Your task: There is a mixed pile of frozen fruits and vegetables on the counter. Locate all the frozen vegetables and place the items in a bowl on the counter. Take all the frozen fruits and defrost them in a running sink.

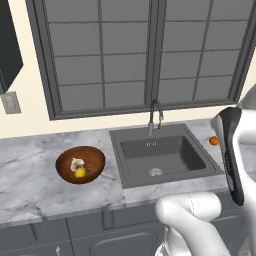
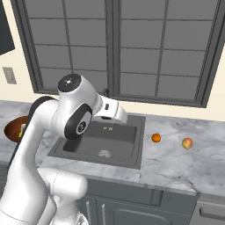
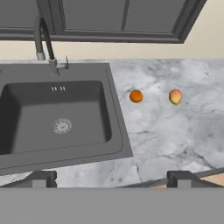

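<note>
The gripper point(image 3: 111, 179) hangs above the front edge of the table point(image 3: 175, 140), its jaws spread wide with nothing between them. Past them, the dark grey sink point(image 3: 61, 118) lies recessed, dry, with a pale round drain and a thin curved faucet point(image 3: 43, 39) at its back rim. Right of the sink, on the marble, sit the orange ball point(image 3: 136, 96) and, a little further right, the orange-red peach-like ball point(image 3: 175, 96), apart from each other. Left of the sink, the brown wooden bowl point(image 1: 95, 162) holds the yellow piece point(image 1: 80, 172) and the whitish lump point(image 1: 77, 163).
</note>
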Motion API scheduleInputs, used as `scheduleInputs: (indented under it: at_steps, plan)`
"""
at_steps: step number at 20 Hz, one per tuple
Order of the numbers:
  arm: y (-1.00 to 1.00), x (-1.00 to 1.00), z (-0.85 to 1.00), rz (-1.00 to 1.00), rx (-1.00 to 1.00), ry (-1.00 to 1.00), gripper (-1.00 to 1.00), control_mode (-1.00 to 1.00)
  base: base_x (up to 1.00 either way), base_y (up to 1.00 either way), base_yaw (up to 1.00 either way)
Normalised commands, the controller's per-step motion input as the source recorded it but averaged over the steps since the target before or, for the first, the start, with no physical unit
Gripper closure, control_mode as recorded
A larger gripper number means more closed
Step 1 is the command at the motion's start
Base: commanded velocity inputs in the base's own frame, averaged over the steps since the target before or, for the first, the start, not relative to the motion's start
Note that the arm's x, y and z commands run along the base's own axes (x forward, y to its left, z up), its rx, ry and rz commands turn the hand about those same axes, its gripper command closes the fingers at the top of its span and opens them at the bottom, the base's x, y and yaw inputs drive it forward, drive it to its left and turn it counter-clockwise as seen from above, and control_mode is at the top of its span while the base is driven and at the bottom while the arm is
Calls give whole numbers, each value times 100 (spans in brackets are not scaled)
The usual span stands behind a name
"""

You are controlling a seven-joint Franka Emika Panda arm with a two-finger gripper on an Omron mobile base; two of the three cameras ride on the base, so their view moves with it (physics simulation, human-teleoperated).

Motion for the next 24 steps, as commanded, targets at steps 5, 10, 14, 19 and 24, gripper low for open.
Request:
scheduleInputs:
  at_steps: [5, 10, 14, 19, 24]
  plan:
    - [-40, 10, -7, -16, 0, 4, -100, -100, 0, 0, 0]
    - [-36, 10, -11, -10, 0, 2, -100, -100, 0, 0, 0]
    - [-22, 28, -8, -1, 0, 0, -100, -100, 0, 0, 0]
    - [-24, 31, -9, 0, 1, 0, -100, -100, 0, 0, 0]
    - [-27, 30, -9, 0, 8, 1, -100, -100, 0, 0, 0]
